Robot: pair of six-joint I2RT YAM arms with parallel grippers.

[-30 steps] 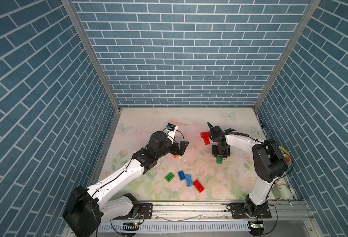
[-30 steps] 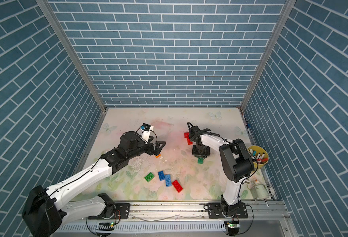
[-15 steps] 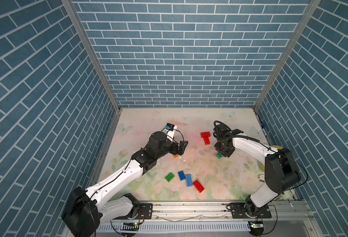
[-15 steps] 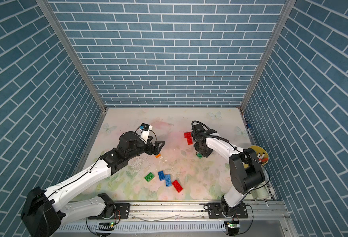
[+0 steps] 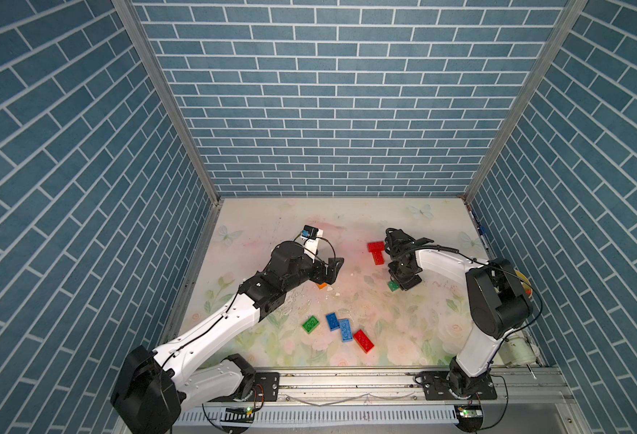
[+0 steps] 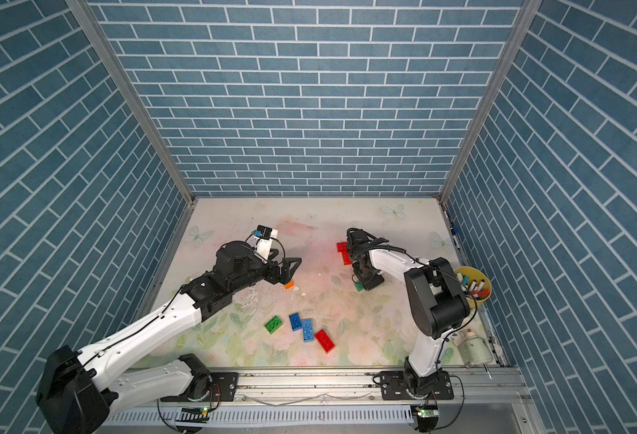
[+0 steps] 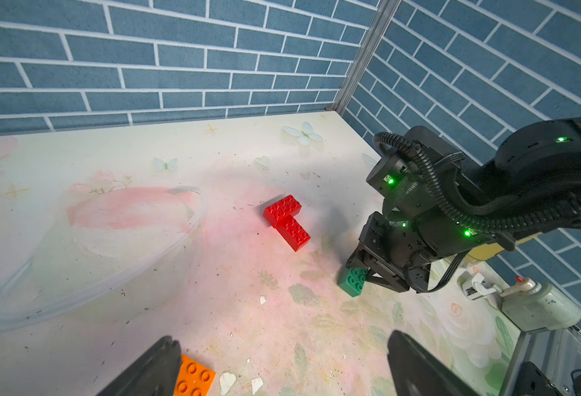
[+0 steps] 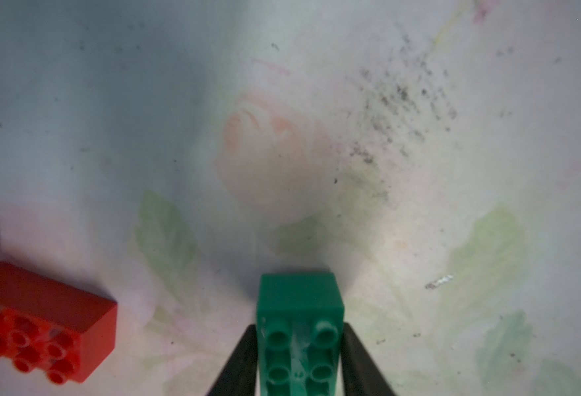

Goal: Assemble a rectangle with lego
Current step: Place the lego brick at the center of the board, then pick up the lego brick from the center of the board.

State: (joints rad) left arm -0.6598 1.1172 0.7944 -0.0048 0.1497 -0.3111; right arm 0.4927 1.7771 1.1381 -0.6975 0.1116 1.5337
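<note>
The right end effector [image 8: 299,326] still straddles the barely moved green brick [image 8: 299,298] on the table [image 5: 384,218] near the red pair [image 5: 376,252], grip uncertain, so joining remains undone; the left end effector [image 7: 282,337] gapes wide.

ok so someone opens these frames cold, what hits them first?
The two red studded plastic bricks meeting at a right angle on the far half of the floral tabletop are the brightest thing there. Close by, the right gripper has its jaws either side of a dark green studded plastic brick. Opposite, the left gripper hangs wide open next to an orange studded plastic brick.
</note>
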